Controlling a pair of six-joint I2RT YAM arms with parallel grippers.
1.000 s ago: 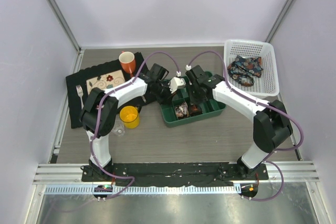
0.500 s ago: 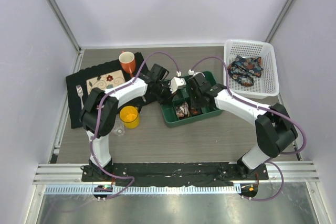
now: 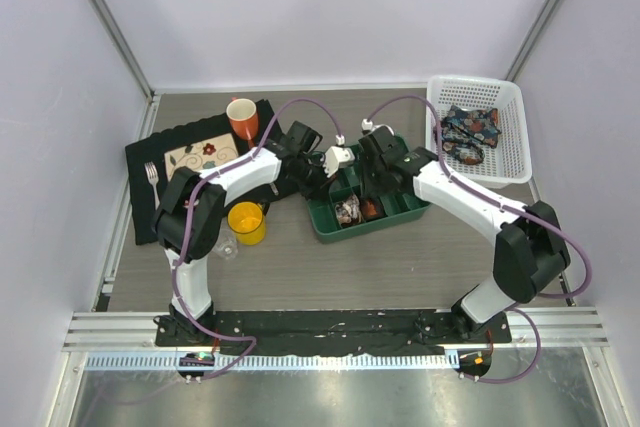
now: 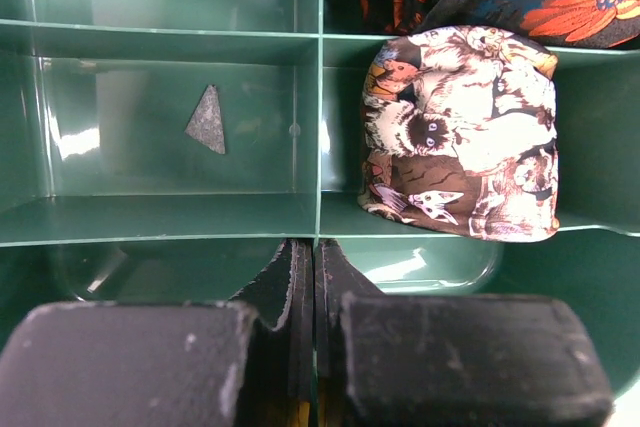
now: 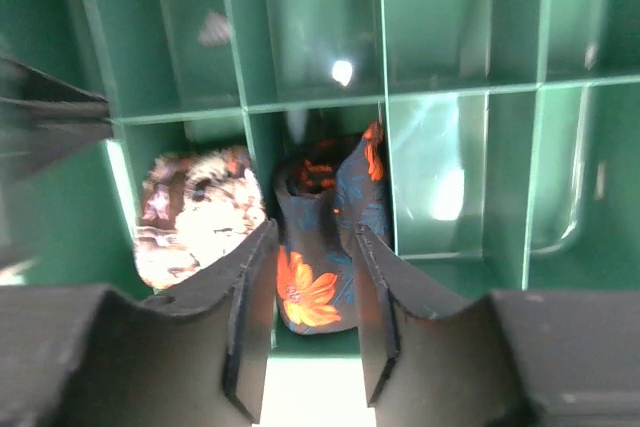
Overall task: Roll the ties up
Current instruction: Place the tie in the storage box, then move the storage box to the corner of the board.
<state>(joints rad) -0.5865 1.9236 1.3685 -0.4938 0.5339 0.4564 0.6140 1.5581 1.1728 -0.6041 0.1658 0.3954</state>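
Progress is judged partial: a cat-print roll [image 4: 460, 137] and a floral roll [image 5: 310, 292] are seated in the tray [image 3: 330, 229]; ties [image 3: 468, 132] in the basket [image 3: 512, 147] are left to roll. Of the two, the left gripper [image 4: 315, 267] is closed on the tray's divider, and the right gripper [image 5: 313, 247] is parted astride the floral roll.

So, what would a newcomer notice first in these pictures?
The left gripper and right gripper hang over the green tray mid-table, where a cat-print tie roll and a dark orange-flowered tie roll sit in adjoining compartments. At the far right, a white basket holds another tie.
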